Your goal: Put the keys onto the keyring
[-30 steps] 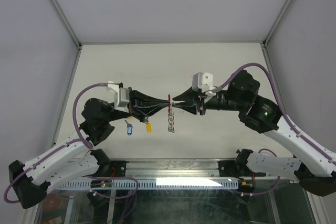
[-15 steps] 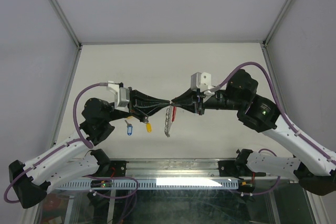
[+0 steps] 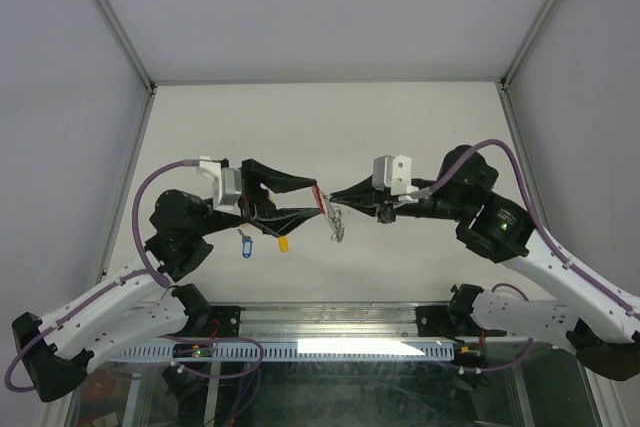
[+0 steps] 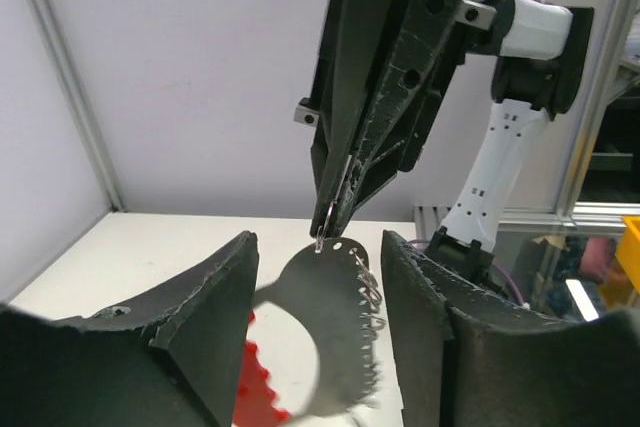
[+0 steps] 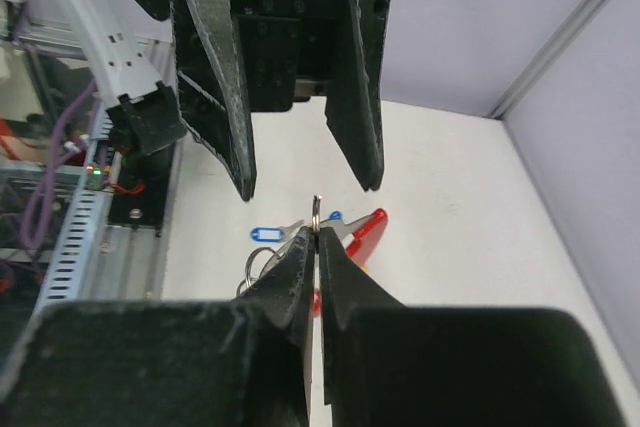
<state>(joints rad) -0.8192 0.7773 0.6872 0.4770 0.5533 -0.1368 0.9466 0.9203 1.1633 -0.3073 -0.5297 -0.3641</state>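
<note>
We see the keyring (image 3: 338,227) hanging mid-frame above the surface (image 3: 330,127), pinched by our tightly closed right claw (image 3: 331,203), between the half-spread jaws of our empty left claw (image 3: 316,199), with two keys (image 3: 245,246) lying lower left of it.

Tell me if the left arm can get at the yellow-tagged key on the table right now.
Probably yes. The left hand is open and holds nothing, and the yellow-tagged key lies uncovered on the table close by; the right hand holds the keyring clear of it.
</note>
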